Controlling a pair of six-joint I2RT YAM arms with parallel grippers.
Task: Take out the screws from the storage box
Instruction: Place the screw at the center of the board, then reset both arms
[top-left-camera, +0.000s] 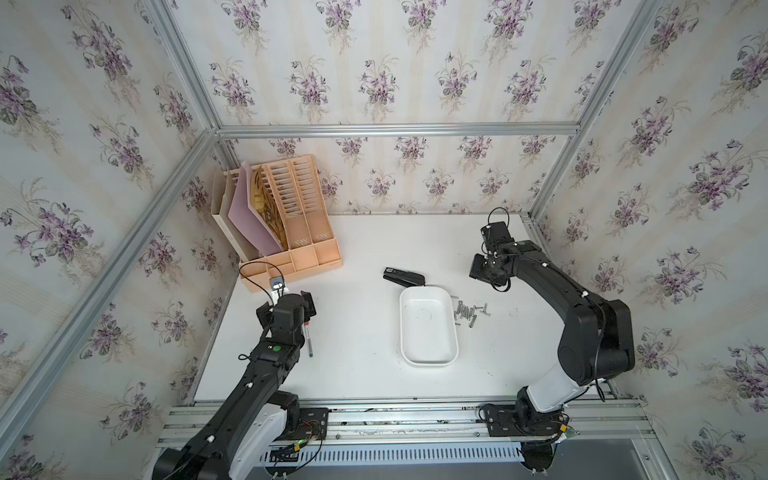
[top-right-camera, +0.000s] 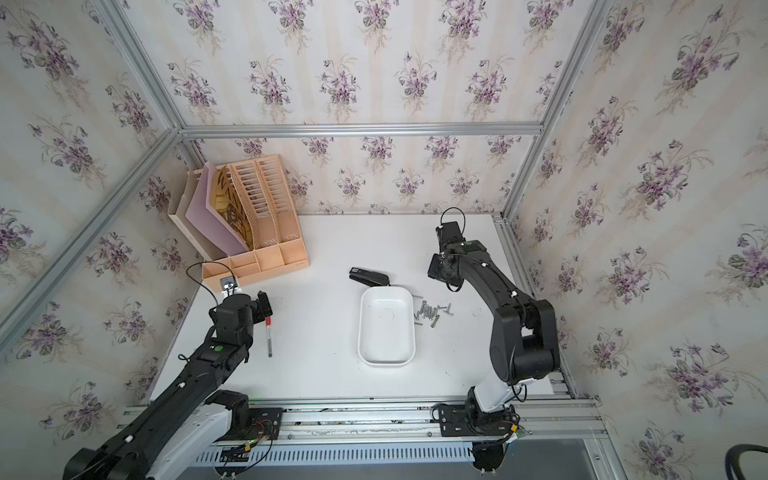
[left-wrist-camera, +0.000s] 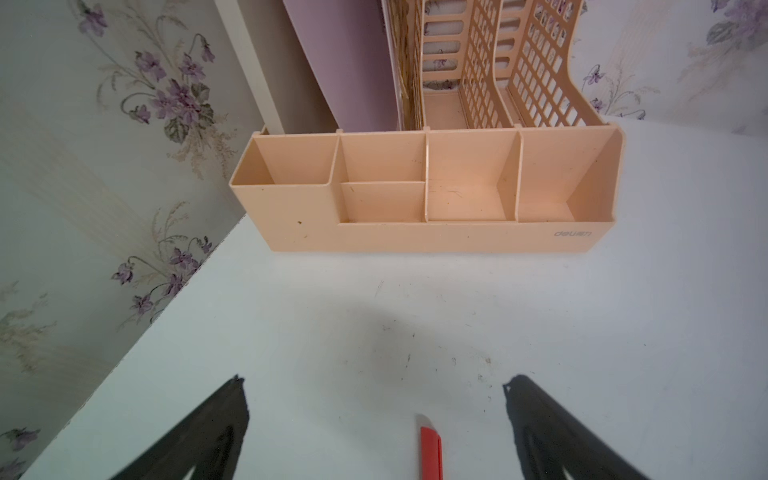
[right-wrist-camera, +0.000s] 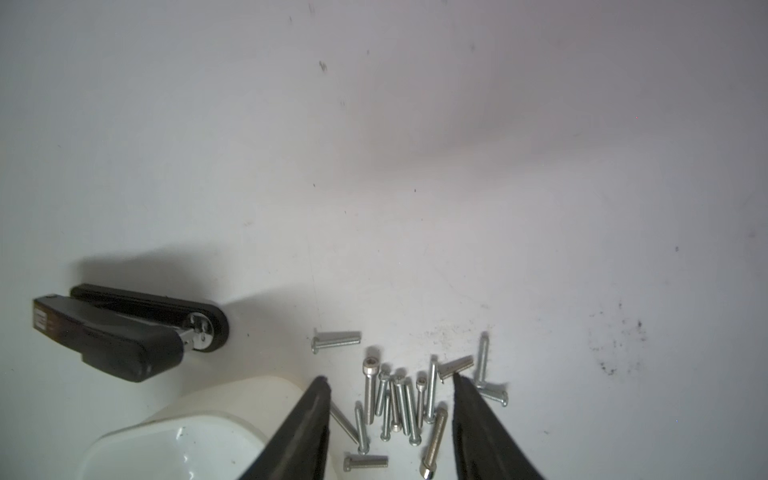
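Several silvery screws (top-left-camera: 467, 311) (top-right-camera: 430, 312) lie loose on the white table, just to the right of the storage box (top-left-camera: 405, 328) (top-right-camera: 360, 328). No screws show inside the white box. My right gripper (top-left-camera: 482, 270) hangs above the table behind the pile. In the right wrist view it is open (right-wrist-camera: 390, 378), and the screws (right-wrist-camera: 399, 399) lie on the table below the gap, untouched, with a corner of the box (right-wrist-camera: 174, 449) beside one finger. My left gripper (top-left-camera: 287, 307) (left-wrist-camera: 377, 380) is open and empty at the table's left.
A black stapler (top-left-camera: 405, 276) (right-wrist-camera: 124, 332) lies against the box's far end. A red-capped pen (top-left-camera: 309, 338) (left-wrist-camera: 430, 453) lies under the left gripper. A peach file organizer (top-left-camera: 291, 249) (left-wrist-camera: 415, 199) fills the back left corner. Papered walls close in three sides.
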